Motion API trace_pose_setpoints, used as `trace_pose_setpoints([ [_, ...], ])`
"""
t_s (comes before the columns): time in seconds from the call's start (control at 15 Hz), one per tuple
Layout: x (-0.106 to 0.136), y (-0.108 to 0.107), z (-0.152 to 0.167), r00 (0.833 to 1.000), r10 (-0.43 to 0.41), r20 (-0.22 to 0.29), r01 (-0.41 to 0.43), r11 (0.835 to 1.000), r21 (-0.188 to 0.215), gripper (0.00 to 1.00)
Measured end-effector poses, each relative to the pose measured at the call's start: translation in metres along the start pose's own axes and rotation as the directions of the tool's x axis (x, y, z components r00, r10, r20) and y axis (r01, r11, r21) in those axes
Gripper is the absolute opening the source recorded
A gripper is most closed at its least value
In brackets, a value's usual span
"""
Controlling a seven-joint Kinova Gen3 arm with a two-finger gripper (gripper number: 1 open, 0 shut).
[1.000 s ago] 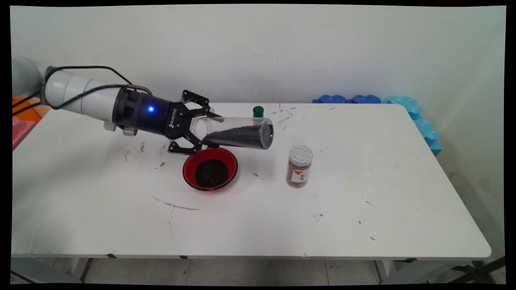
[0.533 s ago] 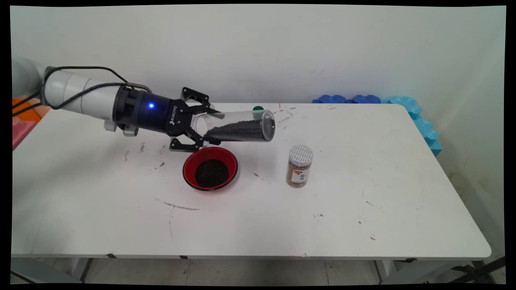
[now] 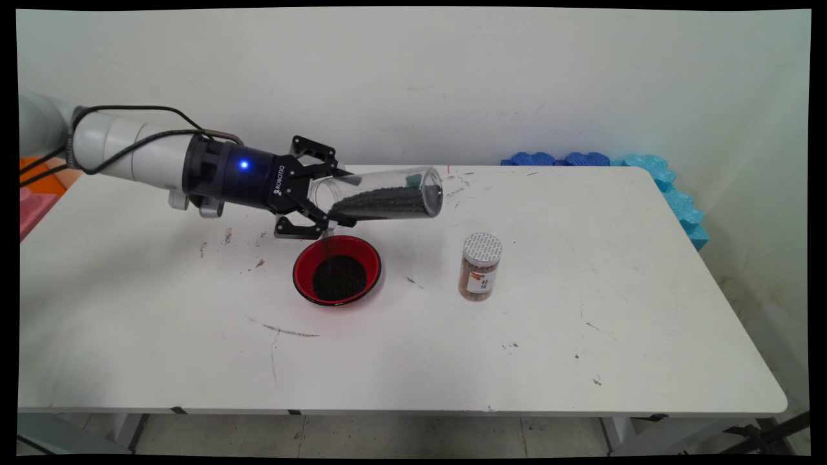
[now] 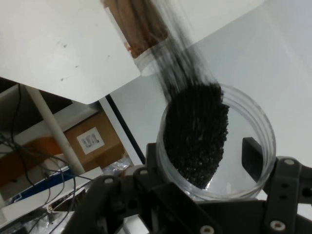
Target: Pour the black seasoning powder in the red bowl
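Observation:
My gripper (image 3: 337, 201) is shut on the neck of a clear jar (image 3: 387, 194) partly filled with black grains. The jar lies nearly level, its closed end to the right and slightly raised, its open mouth low at the hand. Below the mouth stands a red bowl (image 3: 364, 250) with a heap of black grains (image 3: 338, 278), and a thin trickle falls from the mouth toward it. In the hand view the jar's mouth (image 4: 258, 122) faces the camera, black grains (image 4: 195, 141) lie against its lower side, and one finger pad (image 4: 252, 155) presses on the glass.
A small jar of brown spice with a white lid (image 3: 481, 266) stands right of the bowl. A green cap (image 3: 412, 173) shows faintly behind the clear jar. Blue foam (image 3: 652, 169) lines the far right corner. Orange and pink things (image 3: 35, 194) lie off the table's left edge.
The jar's closed end has risen, tipping the mouth further down over the bowl. The grains have slid toward the mouth. The hand has lifted slightly.

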Motion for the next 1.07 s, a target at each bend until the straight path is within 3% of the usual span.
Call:
trace_pose_setpoints([
  [1.07,0.0,0.003,0.0006,1.0,-0.002,0.004,0.002,1.0,-0.019,0.0],
])
